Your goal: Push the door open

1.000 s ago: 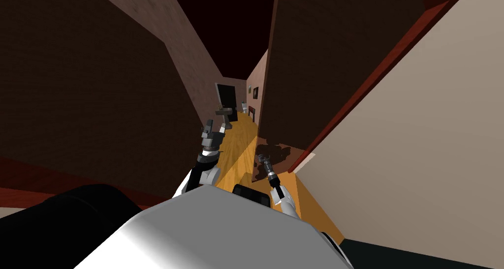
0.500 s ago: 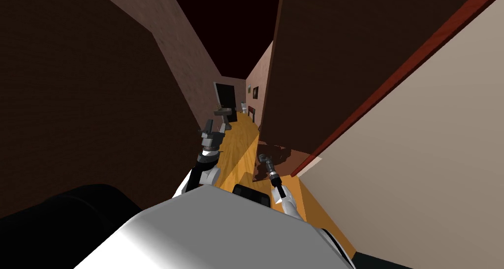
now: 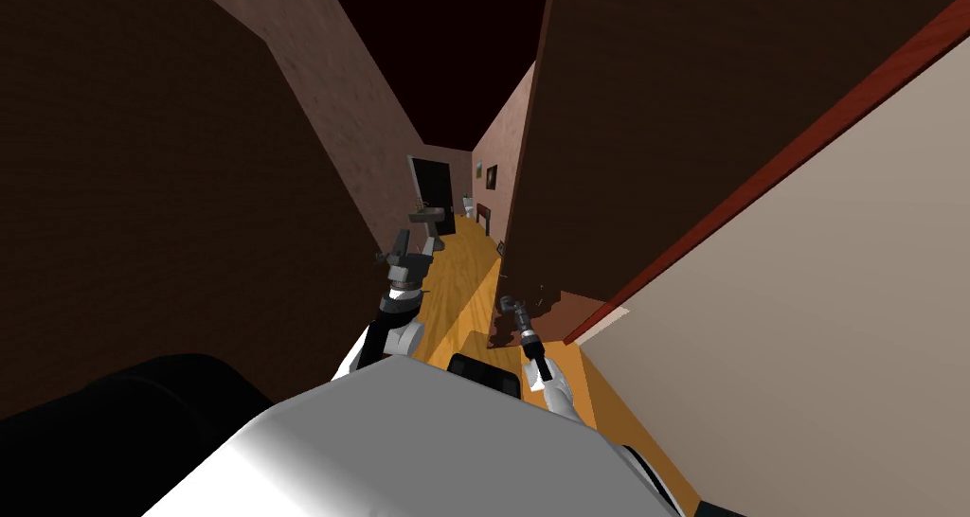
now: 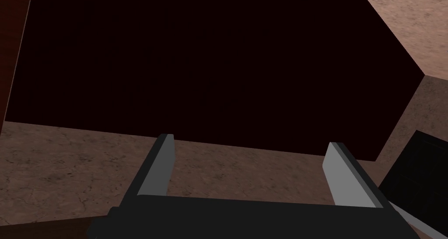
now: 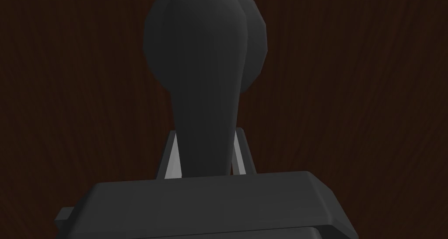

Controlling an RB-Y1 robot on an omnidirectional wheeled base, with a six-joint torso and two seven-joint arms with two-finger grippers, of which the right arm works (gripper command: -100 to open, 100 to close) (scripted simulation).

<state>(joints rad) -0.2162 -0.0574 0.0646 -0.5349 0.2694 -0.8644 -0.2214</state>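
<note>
— How far along are we with the door?

— Starting at the left, our left gripper [image 4: 249, 142] hangs out ahead of us with its blades wide apart and nothing between them. We judge it has no part in this step.

— And the other hand?

— Our right gripper [image 5: 205, 133] is on the handle [image 5: 205, 65], a dark lever on a round base near the door's free edge. The two blades press the lever's sides, so we have it clamped.

— Where is the door itself?

— The door [image 3: 663, 114] is dark brown and rises just right of that hand. It stands at an angle to its red frame [image 3: 758, 185], which is further right. Past the free edge we can see a wooden floor [image 3: 464, 284] running down a corridor, so the way is not shut.

— So what is done, and what is left?

— The grasp is made, and we'd call the door partly open. What remains, as we read it, is to push it round until the opening is wide enough for us, then let go of the handle.
</note>
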